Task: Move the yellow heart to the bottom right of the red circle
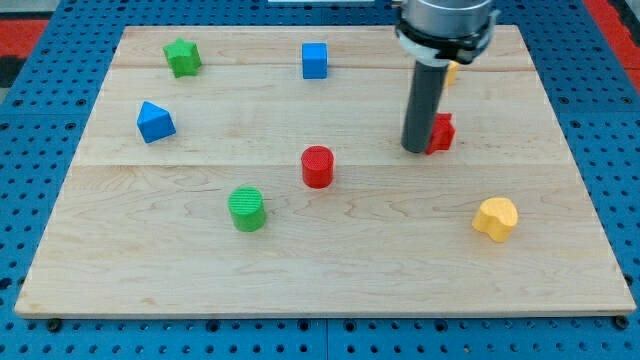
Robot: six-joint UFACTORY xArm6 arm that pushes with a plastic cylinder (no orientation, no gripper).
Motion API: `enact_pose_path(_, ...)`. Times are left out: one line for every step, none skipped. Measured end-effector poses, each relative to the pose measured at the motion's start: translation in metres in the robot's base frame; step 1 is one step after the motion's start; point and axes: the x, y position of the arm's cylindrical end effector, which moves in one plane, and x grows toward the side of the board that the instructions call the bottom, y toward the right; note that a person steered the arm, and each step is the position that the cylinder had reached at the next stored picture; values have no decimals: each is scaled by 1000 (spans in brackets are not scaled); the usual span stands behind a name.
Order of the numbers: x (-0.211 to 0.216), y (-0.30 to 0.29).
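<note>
The approach step is judged to be in hand: no claw is carried, only my tip [415,150], set just left of a second red block [442,132] and well apart from the yellow heart [495,218] at the view's lower right. The heart must next be reached from its right and pushed left toward the red circle [317,166]. The wooden surface [330,285] is laid on blue pegboard [30,150].

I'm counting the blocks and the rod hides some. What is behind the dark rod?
Behind my tip a red block shows at the rod's right, partly covered, shape unclear. Higher up, a sliver of a yellow block peeks out; the rest is hidden.
</note>
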Motion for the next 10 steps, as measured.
enact_pose_path(9,-5)
enact_pose_path(9,-26)
enact_pose_path(9,-45)
enact_pose_path(9,-59)
enact_pose_path(9,-60)
enact_pose_path(25,-56)
enact_pose_path(54,-54)
enact_pose_path(77,-54)
enact_pose_path(60,-8)
enact_pose_path(53,51)
